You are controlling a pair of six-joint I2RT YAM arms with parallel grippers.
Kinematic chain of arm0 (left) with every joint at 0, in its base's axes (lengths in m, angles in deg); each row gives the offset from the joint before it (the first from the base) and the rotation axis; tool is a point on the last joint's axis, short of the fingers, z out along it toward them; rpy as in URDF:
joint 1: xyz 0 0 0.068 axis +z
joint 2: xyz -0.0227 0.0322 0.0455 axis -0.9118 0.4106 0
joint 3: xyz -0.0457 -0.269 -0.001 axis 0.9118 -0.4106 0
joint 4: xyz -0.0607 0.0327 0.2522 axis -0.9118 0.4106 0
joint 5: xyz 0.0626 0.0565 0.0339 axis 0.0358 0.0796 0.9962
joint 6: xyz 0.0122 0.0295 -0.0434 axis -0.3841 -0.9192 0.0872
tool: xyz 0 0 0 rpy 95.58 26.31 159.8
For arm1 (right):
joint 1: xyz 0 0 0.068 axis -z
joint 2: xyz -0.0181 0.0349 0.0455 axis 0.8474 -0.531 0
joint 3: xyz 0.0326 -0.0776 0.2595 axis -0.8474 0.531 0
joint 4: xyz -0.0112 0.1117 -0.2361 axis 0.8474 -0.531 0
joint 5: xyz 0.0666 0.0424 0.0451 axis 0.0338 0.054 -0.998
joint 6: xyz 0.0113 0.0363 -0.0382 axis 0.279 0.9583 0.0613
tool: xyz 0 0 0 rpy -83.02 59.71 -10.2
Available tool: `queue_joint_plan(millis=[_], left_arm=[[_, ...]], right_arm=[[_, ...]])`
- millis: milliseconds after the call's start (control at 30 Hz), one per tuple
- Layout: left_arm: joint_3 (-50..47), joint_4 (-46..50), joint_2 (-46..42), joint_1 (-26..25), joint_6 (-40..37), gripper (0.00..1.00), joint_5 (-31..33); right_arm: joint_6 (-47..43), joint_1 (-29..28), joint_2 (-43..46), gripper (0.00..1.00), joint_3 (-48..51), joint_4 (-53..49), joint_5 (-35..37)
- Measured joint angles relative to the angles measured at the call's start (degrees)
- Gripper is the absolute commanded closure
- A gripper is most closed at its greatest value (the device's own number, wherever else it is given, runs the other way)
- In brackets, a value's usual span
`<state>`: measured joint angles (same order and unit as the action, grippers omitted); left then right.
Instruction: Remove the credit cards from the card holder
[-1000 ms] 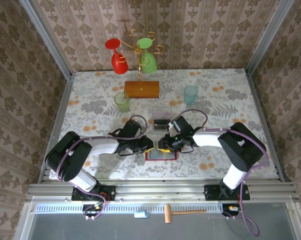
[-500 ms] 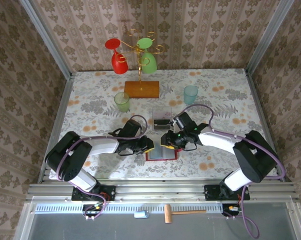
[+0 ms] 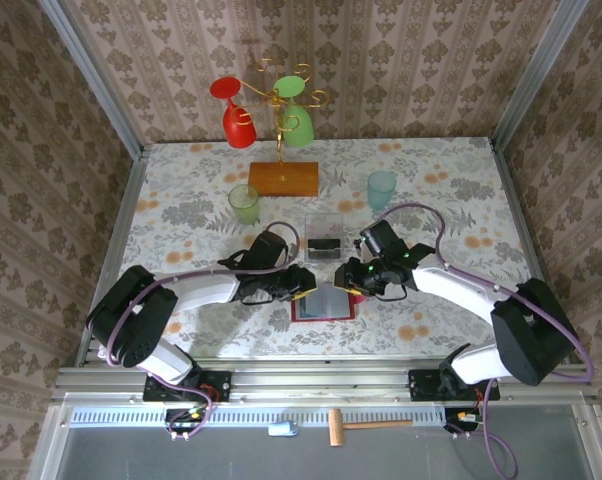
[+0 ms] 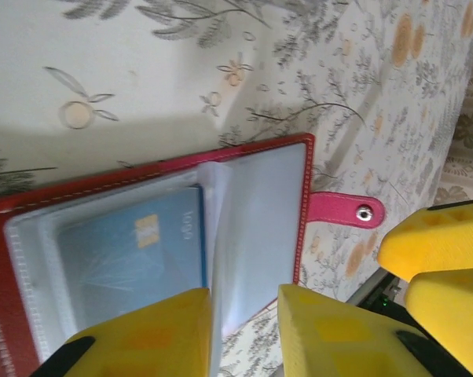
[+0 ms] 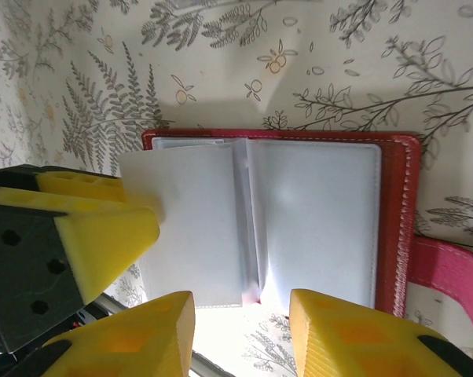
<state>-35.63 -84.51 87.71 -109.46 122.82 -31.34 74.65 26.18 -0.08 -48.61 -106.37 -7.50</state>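
The holder (image 3: 326, 303) is lying open and flat on the table (image 3: 181, 215), near its front edge and between the two arms, with its clear sleeves facing up. A box (image 3: 324, 237) is standing just behind it, apart from it. The tab (image 4: 345, 210) is sticking out flat from the holder's side onto the table. A blue card (image 4: 126, 255) is sitting inside one sleeve pocket; whether the other pockets are holding cards cannot be told. The left gripper (image 4: 244, 334) is hovering at the holder's left edge with its jaws standing apart; the edge of a raised sleeve leaf (image 5: 181, 228) is running into the gap between them, and neither finger is pressing on it in the left wrist view. In the right wrist view, one left finger (image 5: 103, 232) is touching the outer edge of that leaf. The right gripper (image 5: 242, 334) is hovering over the holder's right side, its jaws also standing apart and gripping nothing. The two grippers are sitting close together, on opposite sides of the holder.
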Motion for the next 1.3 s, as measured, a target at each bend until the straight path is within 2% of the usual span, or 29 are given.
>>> queue_joint_plan(millis=[267,633,1300], left_arm=[[5.11,0.28,0.92,-2.86,0.00,0.65,-0.72],[7.34,-0.76,8.50,-5.73,0.09,0.64,-1.62],[10.54,-5.51,14.19,-6.25,1.09,0.57,-3.28]], right_arm=[[-1.01,2.69,5.07,0.63,-0.02,-3.19,0.98],[-1.90,4.90,8.33,0.63,-0.02,-5.35,1.77],[-1.92,5.79,11.32,0.60,0.02,-6.45,1.97]])
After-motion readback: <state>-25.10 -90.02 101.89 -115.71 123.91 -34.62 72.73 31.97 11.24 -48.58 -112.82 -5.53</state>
